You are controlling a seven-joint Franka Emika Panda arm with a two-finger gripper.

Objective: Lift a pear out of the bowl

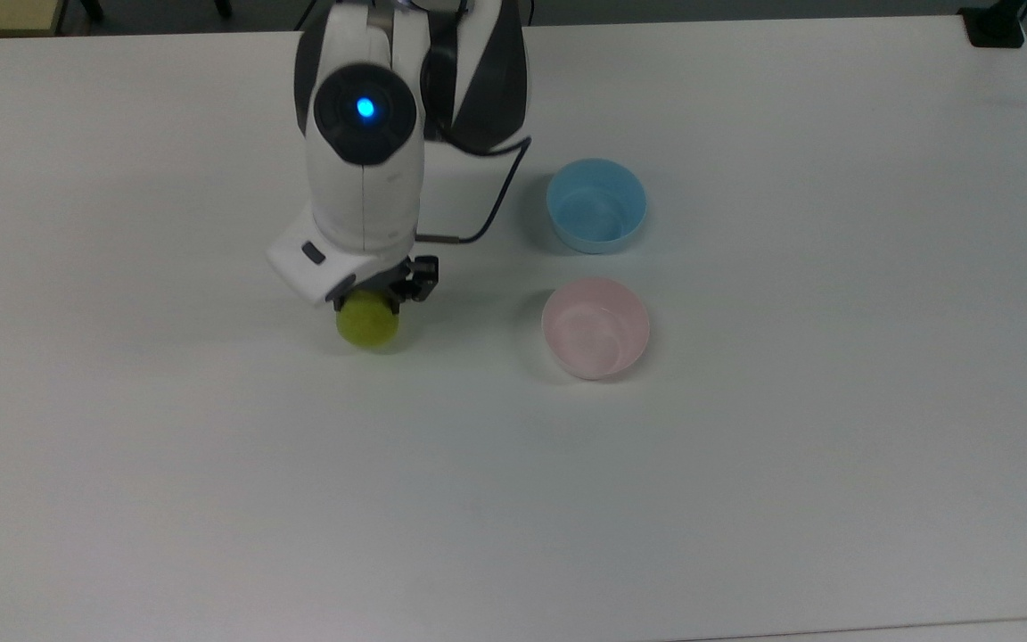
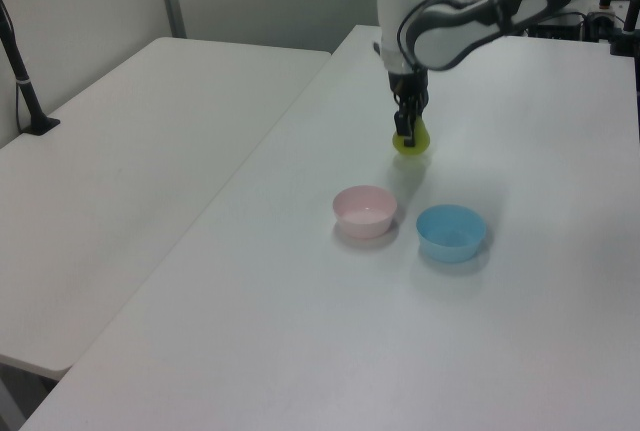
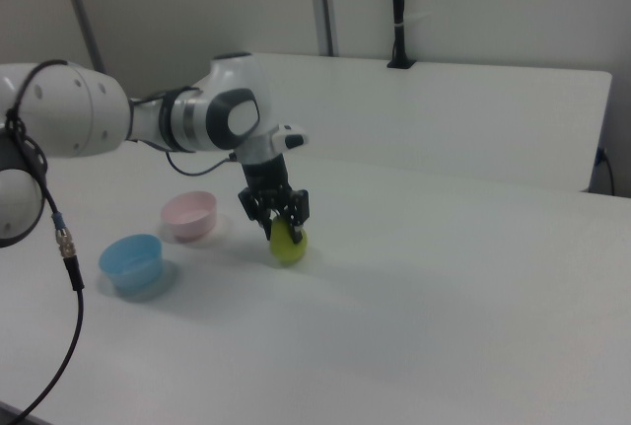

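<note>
Gripper (image 1: 377,301) points down, its 2 fingers closed around the upper part of the pear (image 1: 368,323). In the right view the gripper (image 3: 280,223) clasps the pear (image 3: 288,244) from both sides, and the fruit's rounded base sits at or just above the table (image 3: 473,287); contact with the surface cannot be told. In the left view the gripper (image 2: 408,134) and pear (image 2: 411,142) sit beyond the 2 bowls.

Pear is outside the pink bowl (image 1: 596,328), well to the top view's left of it. Pink bowl is empty and upright. Blue bowl (image 1: 596,205) stands near the pink one, above it in the top view, also empty.

In the right view the pink bowl (image 3: 189,215) is to the pear's left, with the blue bowl (image 3: 131,260) nearer the camera. A dark cable (image 1: 487,214) loops off the arm's wrist.
</note>
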